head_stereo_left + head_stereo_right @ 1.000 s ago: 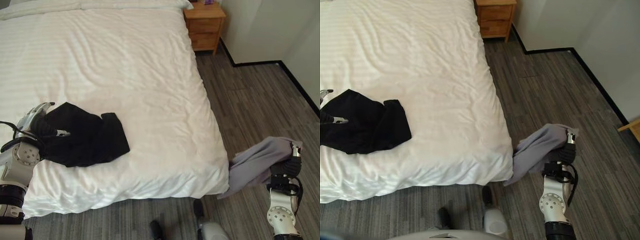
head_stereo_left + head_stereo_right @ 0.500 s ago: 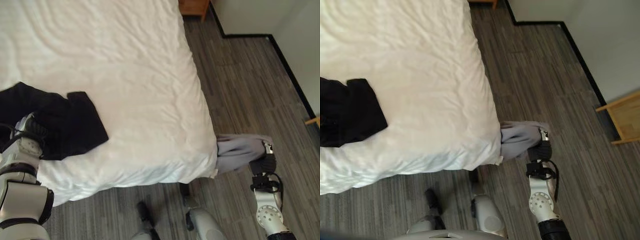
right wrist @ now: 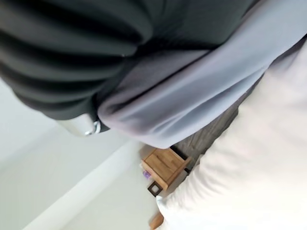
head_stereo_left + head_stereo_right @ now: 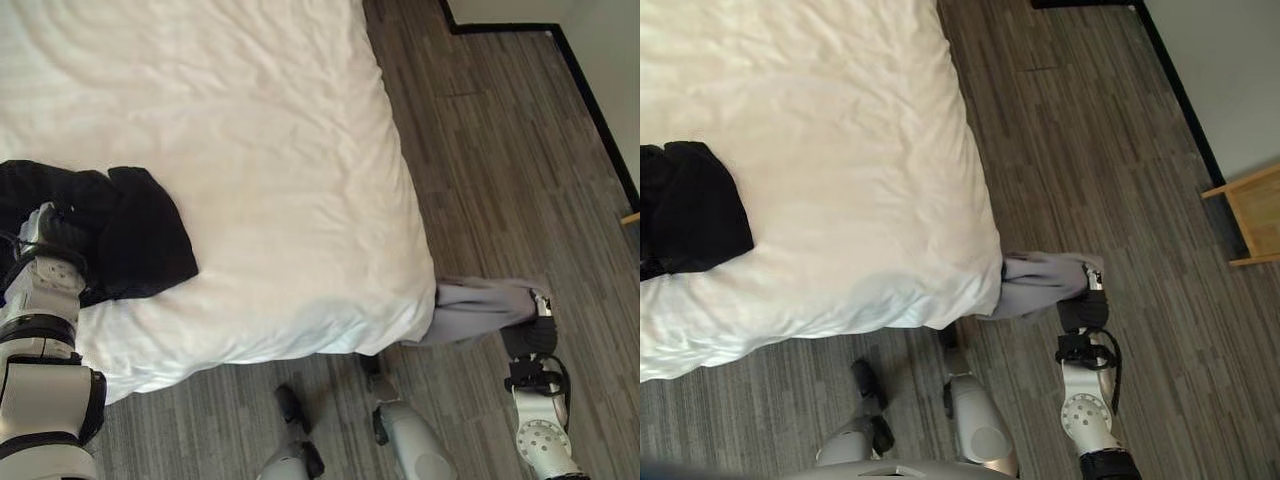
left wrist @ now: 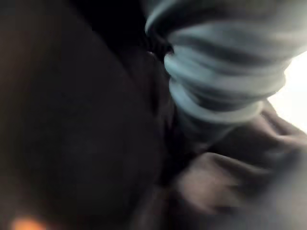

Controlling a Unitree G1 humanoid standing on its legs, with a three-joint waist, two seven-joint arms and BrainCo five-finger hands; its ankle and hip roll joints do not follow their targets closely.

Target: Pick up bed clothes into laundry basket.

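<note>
two garments in hand, no basket in sight

two hands are engaged. my right hand (image 4: 1081, 314) is beside the bed's near corner, clenched on the grey garment (image 4: 478, 310), which hangs loosely from the hand beside the mattress edge above the wood-grain floor (image 4: 500, 160). my left hand (image 4: 48, 238) rests on the black garment (image 4: 135, 232), bunched near the edge of the white duvet (image 4: 260, 170); its fingers are buried in dark cloth, so i cannot tell their state.

step in hand, as i judge it: collecting clothes off the bed. the next move calls for keeping hold of the grey garment, securing the black one, then finding the laundry basket.

no brand, label or writing is legible. a wooden piece (image 4: 1250, 215) stands by the wall.
</note>
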